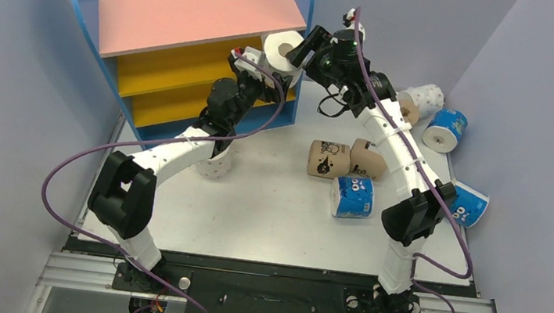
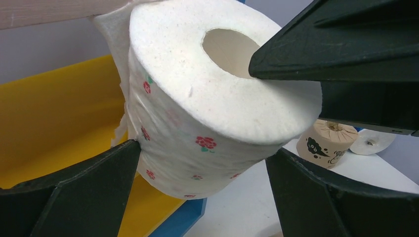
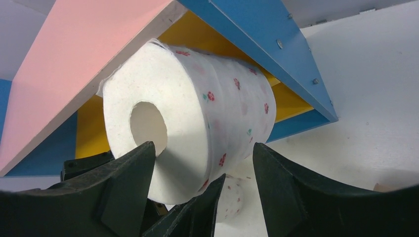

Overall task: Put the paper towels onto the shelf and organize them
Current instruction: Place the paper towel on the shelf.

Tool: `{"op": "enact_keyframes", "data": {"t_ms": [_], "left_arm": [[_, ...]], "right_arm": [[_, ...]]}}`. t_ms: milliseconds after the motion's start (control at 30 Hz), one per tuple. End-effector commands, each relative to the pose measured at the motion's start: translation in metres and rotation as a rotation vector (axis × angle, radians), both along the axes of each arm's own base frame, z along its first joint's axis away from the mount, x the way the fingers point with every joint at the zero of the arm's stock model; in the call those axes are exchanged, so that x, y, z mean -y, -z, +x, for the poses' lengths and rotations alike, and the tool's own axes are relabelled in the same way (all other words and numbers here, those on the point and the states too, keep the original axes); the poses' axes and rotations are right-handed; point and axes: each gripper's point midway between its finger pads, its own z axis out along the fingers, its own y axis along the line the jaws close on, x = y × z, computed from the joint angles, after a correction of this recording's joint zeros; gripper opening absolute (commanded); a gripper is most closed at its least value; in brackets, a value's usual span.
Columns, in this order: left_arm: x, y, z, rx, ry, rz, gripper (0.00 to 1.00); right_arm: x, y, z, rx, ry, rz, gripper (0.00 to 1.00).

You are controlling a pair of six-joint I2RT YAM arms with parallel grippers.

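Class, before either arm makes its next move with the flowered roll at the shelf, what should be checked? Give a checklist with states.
1. Right gripper spans flowered roll end to end: not ok.
2. Left gripper free of roll: cannot tell; it flanks the roll's wall.
3. Roll resting on a yellow board: not ok, in the air.
4. Wrap tidy: not ok, loose flap.
5. Roll below pink top board: ok.

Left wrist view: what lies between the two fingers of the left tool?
The white flowered roll, tilted, fills the gap between the left tool's fingers; the left wrist view shows it, with the shelf behind it.
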Motion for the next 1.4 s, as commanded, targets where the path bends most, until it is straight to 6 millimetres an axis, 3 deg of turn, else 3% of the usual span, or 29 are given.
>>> {"op": "enact_keyframes", "data": {"t_ms": [0,467,1000,1367], "left_arm": [[-0.015,-0.063,-0.013,0.146,-0.010,-0.112,0.97],[-0.008,-0.061,-0.032,0.164,0.021,-0.079,0.97],[-0.003,-0.067,-0.027,0.166,0.020,-0.081,0.97],[-0.010,-0.089,-0.019,0.177,-0.034,-0.139,0.98]], "right_arm": [[-0.002,-0.029,0.001,0.060,-0.008,0.057,0.67],[-0.002,-0.027,-0.002,0.049,-0.010,0.075,0.60],[-0.012,-0.032,0.004,0.034,-0.033,0.124,0.61],[-0.011,-0.040,0.002,0.041,-0.042,0.153,0.64]]}}
